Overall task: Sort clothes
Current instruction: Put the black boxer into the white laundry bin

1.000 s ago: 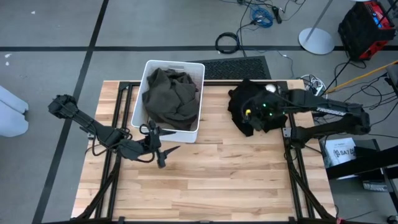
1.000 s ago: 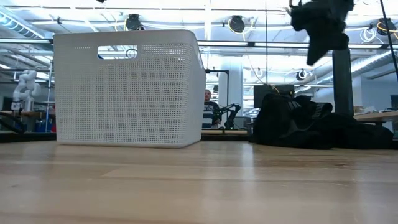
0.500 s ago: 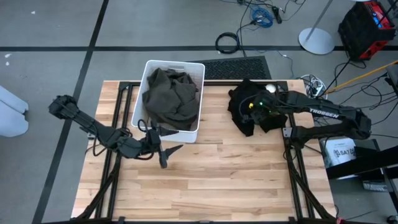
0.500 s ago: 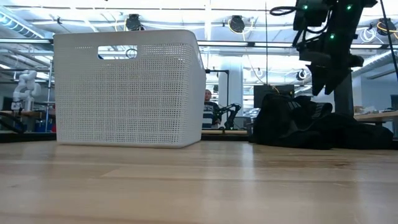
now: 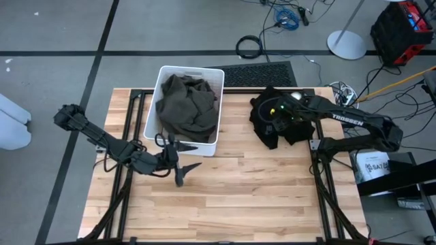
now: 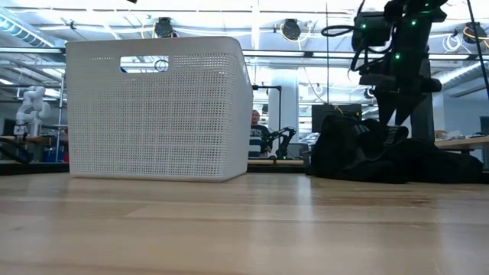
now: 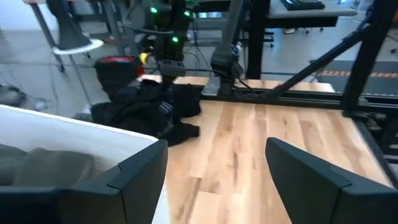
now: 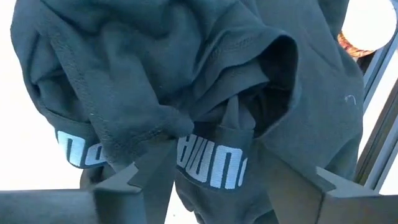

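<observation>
Released, the right gripper (image 8: 227, 180) hangs spread over black clothes (image 5: 272, 122); left gripper (image 5: 178, 158) spread.

A dark olive crumpled fabric garment (image 5: 187, 103) fills the white perforated plastic bin (image 5: 215, 126). The black heaped fabric garments (image 5: 268, 122) carry pale blue lettering on a band. The pale, light-brown wooden plank desk (image 5: 252, 194) shows streaked grain.

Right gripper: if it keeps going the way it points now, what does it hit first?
Most likely the pile of black clothes right under the open right gripper; the wrist view shows only that dark fabric past its fingers. The remaining gap is unclear.
</observation>
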Action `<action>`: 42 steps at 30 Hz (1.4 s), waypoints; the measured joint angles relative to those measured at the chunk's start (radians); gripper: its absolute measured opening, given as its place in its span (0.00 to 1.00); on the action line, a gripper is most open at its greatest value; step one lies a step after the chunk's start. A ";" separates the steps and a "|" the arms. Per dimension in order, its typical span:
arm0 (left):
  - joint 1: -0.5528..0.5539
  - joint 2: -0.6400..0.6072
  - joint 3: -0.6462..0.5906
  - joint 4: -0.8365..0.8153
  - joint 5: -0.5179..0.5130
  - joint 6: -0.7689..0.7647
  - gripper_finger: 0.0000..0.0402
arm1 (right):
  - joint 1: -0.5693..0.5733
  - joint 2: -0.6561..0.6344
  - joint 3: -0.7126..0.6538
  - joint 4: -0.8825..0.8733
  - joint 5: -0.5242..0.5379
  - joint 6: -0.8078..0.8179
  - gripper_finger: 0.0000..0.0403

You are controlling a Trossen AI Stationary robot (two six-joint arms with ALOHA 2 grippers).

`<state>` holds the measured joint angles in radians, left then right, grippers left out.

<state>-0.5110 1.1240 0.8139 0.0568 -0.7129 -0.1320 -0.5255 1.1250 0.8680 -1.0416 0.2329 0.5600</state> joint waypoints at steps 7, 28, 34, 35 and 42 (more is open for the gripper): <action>-0.002 0.000 0.000 -0.018 0.049 -0.039 0.70 | -0.002 0.043 0.000 -0.002 0.004 -0.001 0.47; -0.008 0.000 0.000 -0.020 0.056 -0.039 0.70 | -0.012 0.044 -0.001 -0.012 -0.100 -0.059 0.01; -0.008 0.000 0.000 -0.011 0.061 -0.039 0.70 | 0.056 -0.083 0.058 -0.057 -0.201 -0.017 0.00; -0.008 0.000 0.000 -0.009 0.068 -0.039 0.70 | 0.078 -0.111 0.078 -0.057 -0.215 -0.002 0.00; -0.008 0.011 0.000 0.147 0.178 0.044 0.70 | 0.267 -0.278 0.247 0.027 -0.237 0.097 0.00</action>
<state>-0.5186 1.1354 0.8139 0.2038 -0.5351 -0.0879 -0.2589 0.8474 1.1152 -1.0146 -0.0040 0.6569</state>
